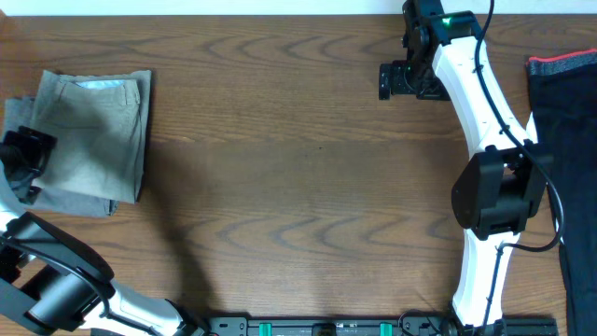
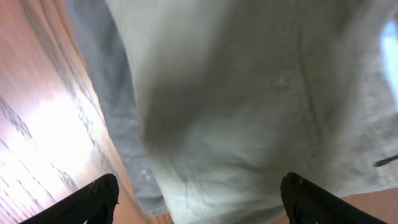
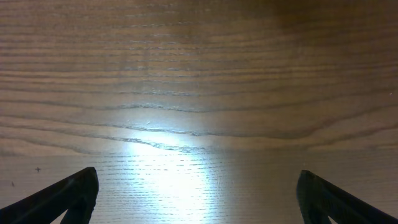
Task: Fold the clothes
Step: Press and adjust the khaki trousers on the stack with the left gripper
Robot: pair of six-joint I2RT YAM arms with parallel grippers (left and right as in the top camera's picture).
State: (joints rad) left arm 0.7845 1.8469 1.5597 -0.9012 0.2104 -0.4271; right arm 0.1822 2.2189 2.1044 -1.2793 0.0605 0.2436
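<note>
Status: khaki-green pair (image 1: 98, 131) is seen folded flat, stacked on the grey pair (image 1: 79, 199) at the left edge of the table (image 1: 298, 168) — that part is judged done. The left gripper (image 2: 198, 198) is held just over the stack, jaws apart, nothing gripped. The right gripper (image 3: 198, 193) is held over bare wood, jaws apart, empty. A dark garment (image 1: 569, 140) at the right edge looks unfolded — likely what is left.

Left wrist view blurred throughout. Ahead of the left fingers (image 2: 96, 198), the khaki pair (image 2: 249, 106) runs past the top and right edges; the grey pair (image 2: 121, 124) beneath is largely covered. Bottom edge crops the right fingers (image 3: 68, 194).
</note>
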